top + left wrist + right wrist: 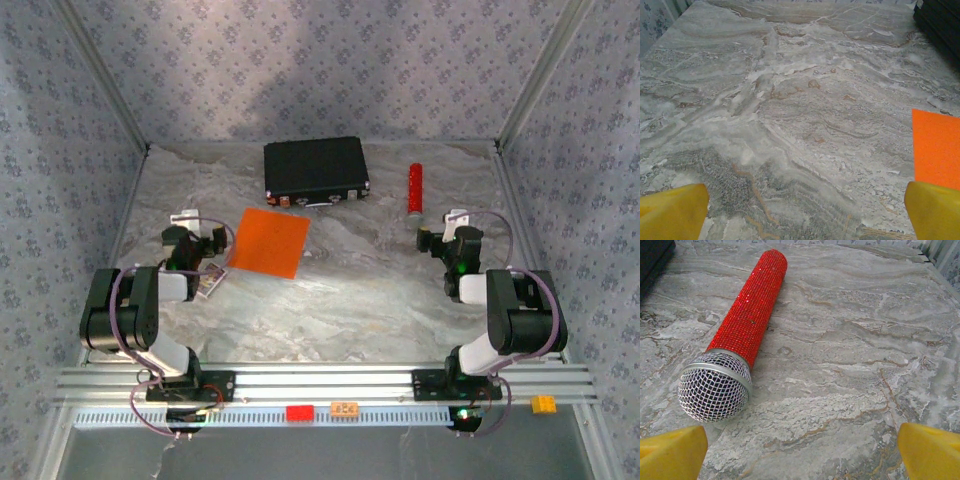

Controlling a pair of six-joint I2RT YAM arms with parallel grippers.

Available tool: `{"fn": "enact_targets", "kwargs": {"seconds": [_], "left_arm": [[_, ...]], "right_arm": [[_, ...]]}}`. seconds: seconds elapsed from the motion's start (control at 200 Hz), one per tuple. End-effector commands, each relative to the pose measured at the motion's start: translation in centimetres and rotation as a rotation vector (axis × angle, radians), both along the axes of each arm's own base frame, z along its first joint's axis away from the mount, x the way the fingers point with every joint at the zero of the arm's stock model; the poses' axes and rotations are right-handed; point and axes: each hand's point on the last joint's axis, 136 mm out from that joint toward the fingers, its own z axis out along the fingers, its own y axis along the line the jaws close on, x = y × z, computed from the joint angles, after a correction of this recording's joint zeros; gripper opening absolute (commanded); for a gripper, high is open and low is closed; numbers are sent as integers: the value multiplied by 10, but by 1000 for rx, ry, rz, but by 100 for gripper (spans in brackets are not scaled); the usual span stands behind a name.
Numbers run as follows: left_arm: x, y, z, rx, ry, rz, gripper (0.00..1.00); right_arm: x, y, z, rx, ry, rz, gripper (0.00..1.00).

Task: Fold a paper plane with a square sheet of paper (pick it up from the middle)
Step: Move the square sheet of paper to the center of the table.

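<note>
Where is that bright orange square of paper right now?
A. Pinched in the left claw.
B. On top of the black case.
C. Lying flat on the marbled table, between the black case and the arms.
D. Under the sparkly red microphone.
C: the bright orange square sheet of paper lies flat on the grey marbled table, nearer the arms than the black rectangular case, and the left claw stands open and empty.
</note>
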Motion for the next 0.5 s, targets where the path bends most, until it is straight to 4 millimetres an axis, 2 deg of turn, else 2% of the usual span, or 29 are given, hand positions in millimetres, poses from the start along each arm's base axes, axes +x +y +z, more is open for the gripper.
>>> {"fn": "enact_targets", "kwargs": {"seconds": [0.0, 0.1, 0.165, 0.31, 0.405, 0.495], "left_arm": [[-2, -7, 13, 25, -56, -30, 100], [-5, -5, 21, 29, -83, -19, 100], [-7, -4, 28, 28, -91, -10, 100], [-8, -2, 42, 1, -25, 12, 100], [-10, -2, 51, -31, -1, 30, 100], [-11, 11, 60, -114, 36, 156, 100]], "right_arm": [[2, 4, 8, -16, -31, 13, 99], [-2, 7, 13, -26, -48, 22, 99], [-2, 8, 23, -31, -57, 21, 99], [-5, 5, 40, 8, 25, -13, 99], [-9, 11, 64, 49, -14, -14, 99], [-13, 16, 82, 144, -17, -25, 99]]}}
